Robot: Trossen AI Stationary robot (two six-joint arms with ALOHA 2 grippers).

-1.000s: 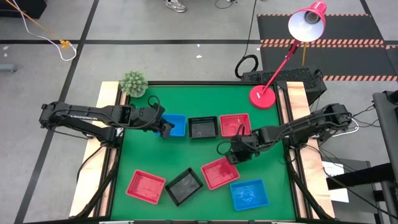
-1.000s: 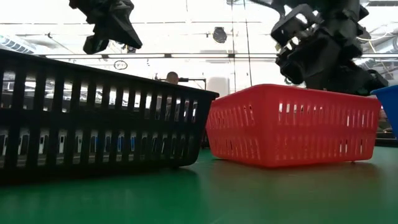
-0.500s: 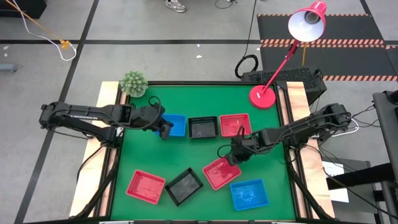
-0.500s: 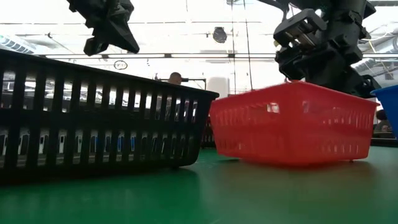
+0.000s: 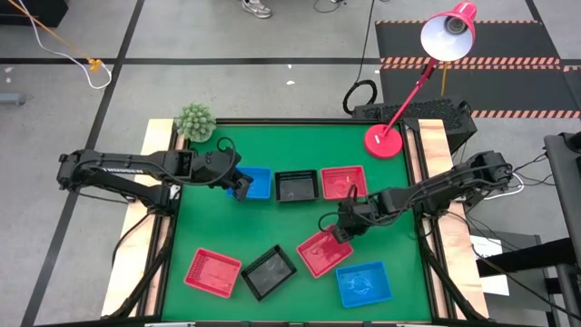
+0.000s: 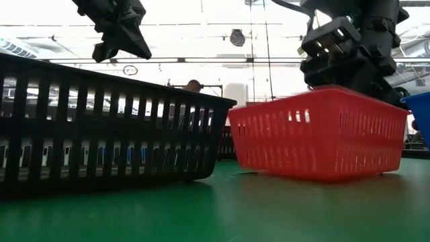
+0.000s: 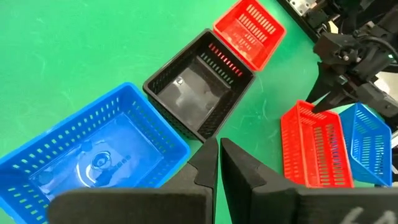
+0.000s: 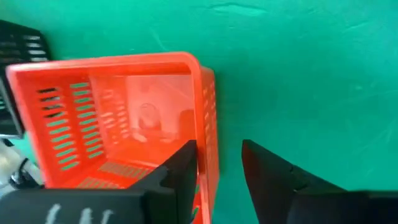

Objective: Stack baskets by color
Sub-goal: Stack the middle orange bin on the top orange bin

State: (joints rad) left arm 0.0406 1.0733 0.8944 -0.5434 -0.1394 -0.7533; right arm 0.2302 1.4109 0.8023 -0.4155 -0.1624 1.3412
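Observation:
Three baskets stand in a far row: blue [image 5: 256, 183], black [image 5: 296, 185], red [image 5: 343, 182]. Nearer lie a red basket [image 5: 213, 271], a black one [image 5: 269, 272], another red one [image 5: 318, 253] and a blue one [image 5: 363, 283]. My left gripper [image 5: 241, 188] hovers shut above the far blue basket's [image 7: 93, 162] left end, touching nothing. My right gripper [image 5: 339, 232] is open at the near-right red basket's far corner, one finger on each side of its wall [image 8: 208, 149]. My right gripper comes down slanting from the table's right. One finger [image 8: 181, 171] is inside the red basket against the inner face of its end wall [image 8: 205, 134], near a corner. The other finger [image 8: 267, 177] stands outside with green table showing between it and the wall. The basket rests on the table.
A red desk lamp stands with its round base [image 5: 383, 142] at the table's far right corner, and a small green plant [image 5: 193, 120] at the far left corner. Bare green table [image 5: 272, 227] lies between the two rows of baskets.
The red basket under my right gripper has turned a little on the table: in the low view its nearest corner has swung toward the right. My right gripper has stayed over that basket's far corner and rolled slightly.

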